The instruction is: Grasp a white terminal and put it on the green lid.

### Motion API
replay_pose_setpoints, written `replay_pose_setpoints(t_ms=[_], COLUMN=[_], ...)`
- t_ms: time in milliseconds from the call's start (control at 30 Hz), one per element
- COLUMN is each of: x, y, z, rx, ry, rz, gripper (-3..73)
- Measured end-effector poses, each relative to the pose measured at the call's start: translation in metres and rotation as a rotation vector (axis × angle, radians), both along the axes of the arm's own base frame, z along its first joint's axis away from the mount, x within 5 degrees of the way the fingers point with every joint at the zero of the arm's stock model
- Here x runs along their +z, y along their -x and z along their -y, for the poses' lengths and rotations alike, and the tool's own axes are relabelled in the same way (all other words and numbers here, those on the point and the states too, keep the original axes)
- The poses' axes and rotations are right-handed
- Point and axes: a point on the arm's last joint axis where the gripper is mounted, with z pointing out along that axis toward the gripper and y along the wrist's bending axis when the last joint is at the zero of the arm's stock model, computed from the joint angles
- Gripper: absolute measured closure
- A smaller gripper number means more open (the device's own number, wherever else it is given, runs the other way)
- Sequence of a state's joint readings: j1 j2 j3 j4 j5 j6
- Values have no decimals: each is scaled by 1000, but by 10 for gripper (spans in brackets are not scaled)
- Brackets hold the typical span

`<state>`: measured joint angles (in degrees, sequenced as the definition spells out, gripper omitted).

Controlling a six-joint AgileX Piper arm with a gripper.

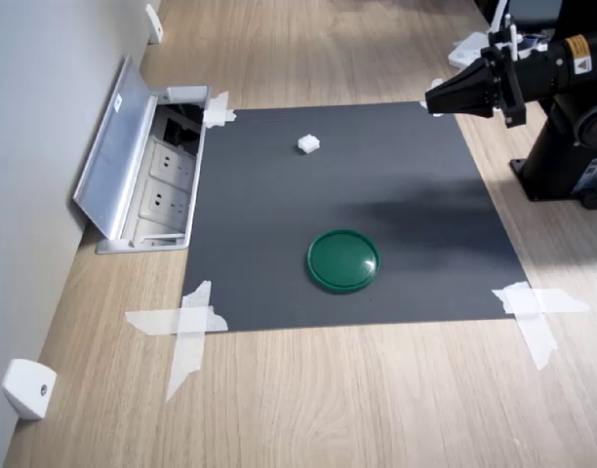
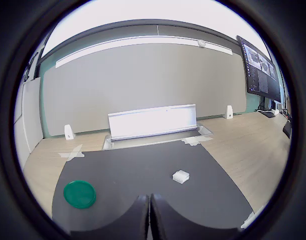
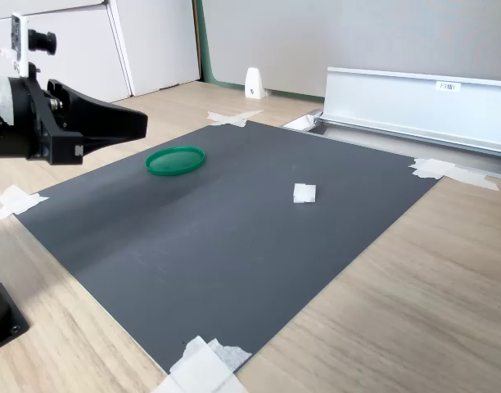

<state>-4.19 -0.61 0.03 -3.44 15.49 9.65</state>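
The claw (image 1: 433, 99) is clenched and empty, well apart from the white terminal (image 1: 308, 144), so I think it must first open, then descend on it.

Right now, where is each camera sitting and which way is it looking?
First exterior view: high up, looking down on the grey mat; shut pincer enters from the first exterior view's right.
Wrist view: on the arm, facing the wall; fingertips show.
Second exterior view: low beside the mat; pincer shows.
All share the green lid and white terminal.
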Motion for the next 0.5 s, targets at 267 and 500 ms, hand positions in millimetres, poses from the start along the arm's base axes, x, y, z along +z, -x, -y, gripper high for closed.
replay_pose_setpoints(t_ms=[267,500], x=[0,1], y=[0,0], z=[0,-1], rx=[0,3], ry=[-1,-23], rz=[1,19], gripper=[703,703])
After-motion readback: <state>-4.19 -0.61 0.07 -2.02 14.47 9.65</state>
